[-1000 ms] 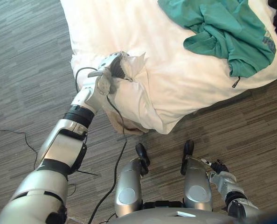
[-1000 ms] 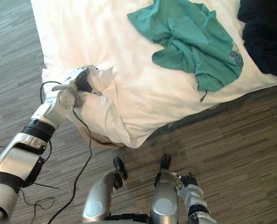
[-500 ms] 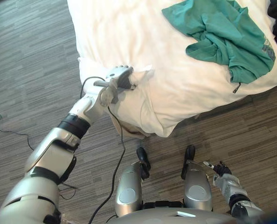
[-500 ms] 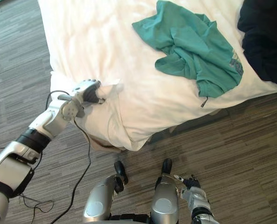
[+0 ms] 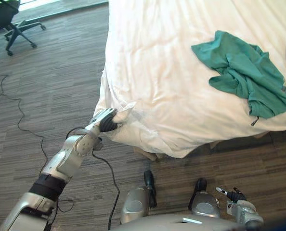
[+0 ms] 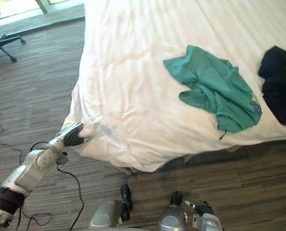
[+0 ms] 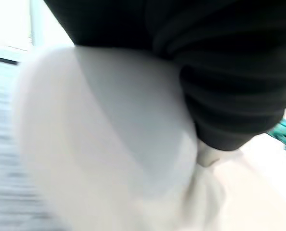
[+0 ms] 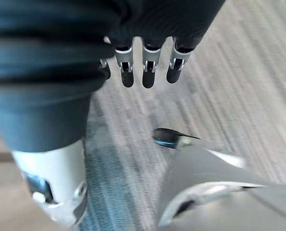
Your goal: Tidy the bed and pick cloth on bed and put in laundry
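Tidy step: left robot hand (image 5: 106, 123) clamped on white duvet (image 5: 148, 82) corner, lower left; right robot hand (image 5: 233, 195) relaxed, empty. Nxt: tug flat, then green cloth (image 5: 244, 72).

The white bed cover (image 5: 162, 72) is looking like soft matt cloth, finely creased. On it, the teal garment (image 5: 244, 77) is lying as smooth, rumpled matt fabric. Beside the bed cover, the floor (image 5: 46, 96) is showing streaky, matt carpet tiles.

At lower left, the left hand (image 6: 74, 136) is gripping a corner of the white duvet (image 6: 133, 96); a green garment (image 6: 215, 89) is lying centre-right.
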### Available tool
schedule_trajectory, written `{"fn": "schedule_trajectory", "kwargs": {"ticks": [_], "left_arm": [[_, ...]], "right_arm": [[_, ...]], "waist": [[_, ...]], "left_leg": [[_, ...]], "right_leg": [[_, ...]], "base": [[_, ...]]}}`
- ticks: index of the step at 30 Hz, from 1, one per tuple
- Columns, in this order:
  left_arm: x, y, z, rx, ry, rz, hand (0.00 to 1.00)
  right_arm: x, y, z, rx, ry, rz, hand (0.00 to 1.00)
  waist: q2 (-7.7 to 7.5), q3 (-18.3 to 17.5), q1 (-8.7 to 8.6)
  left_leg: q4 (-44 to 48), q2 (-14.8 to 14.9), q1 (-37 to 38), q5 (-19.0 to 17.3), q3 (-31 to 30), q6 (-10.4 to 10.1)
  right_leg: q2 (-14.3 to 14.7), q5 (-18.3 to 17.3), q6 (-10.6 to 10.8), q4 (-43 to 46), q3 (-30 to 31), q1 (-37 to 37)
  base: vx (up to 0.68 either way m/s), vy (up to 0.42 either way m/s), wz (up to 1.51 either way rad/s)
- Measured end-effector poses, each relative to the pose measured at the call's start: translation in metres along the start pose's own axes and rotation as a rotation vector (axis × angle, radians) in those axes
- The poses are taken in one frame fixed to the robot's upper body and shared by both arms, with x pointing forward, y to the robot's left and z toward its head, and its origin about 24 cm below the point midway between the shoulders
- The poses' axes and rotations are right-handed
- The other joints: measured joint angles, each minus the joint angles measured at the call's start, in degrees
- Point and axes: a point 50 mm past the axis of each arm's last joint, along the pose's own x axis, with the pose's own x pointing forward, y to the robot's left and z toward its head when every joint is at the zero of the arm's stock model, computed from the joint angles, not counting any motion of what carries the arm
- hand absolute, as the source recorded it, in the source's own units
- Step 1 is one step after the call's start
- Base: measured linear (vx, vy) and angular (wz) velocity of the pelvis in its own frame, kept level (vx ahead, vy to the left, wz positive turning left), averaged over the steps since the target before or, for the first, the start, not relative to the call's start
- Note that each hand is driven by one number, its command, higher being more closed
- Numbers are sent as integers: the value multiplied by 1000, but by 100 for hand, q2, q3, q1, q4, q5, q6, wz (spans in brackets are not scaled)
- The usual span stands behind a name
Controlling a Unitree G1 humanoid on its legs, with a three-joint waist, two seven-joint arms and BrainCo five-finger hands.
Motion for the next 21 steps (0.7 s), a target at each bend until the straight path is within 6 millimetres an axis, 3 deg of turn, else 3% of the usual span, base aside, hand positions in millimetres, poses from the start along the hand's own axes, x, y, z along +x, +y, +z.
{"fn": "schedule_trajectory", "kwargs": {"ticks": [3,5,9,13,16,21], "left_arm": [[-11,-7,-11,-42,55,4,0],[-17,-17,-14,-110,86,27,0],[-24,-39,-20,-218,154,34,0],[-42,-66,-45,-344,326,42,0],[-53,-83,-62,-425,461,53,0],[-76,-102,-86,-492,651,107,0]], "right_arm": [[-1,1,-5,14,11,12,0],[-3,4,-12,32,31,17,0],[-5,3,-20,55,48,14,0],[-7,10,-26,65,62,37,0],[-7,12,-24,68,54,41,0],[-6,16,-22,75,49,48,0]], "waist": [[-123,-132,42],[-194,-269,167],[-243,-346,264],[-420,-573,347],[-477,-613,487],[-536,-667,527]], "left_leg": [[-296,-8,110,189,-213,-23],[-508,-11,130,331,-380,-32],[-568,-79,124,396,-666,-20],[-572,-122,106,396,-886,-21],[-578,-125,106,396,-903,-21],[-601,-150,114,395,-905,-21]], "right_leg": [[77,0,0,-144,-256,182],[125,-1,-1,-223,-457,248],[126,-21,20,-319,-820,477],[126,-102,80,-350,-1085,645],[129,-114,79,-357,-1121,662],[123,-93,112,-419,-1123,706]], "base": [[-1,-45,39],[6,-45,37],[5,-20,49],[32,-19,32],[13,-25,7],[0,0,0]]}}
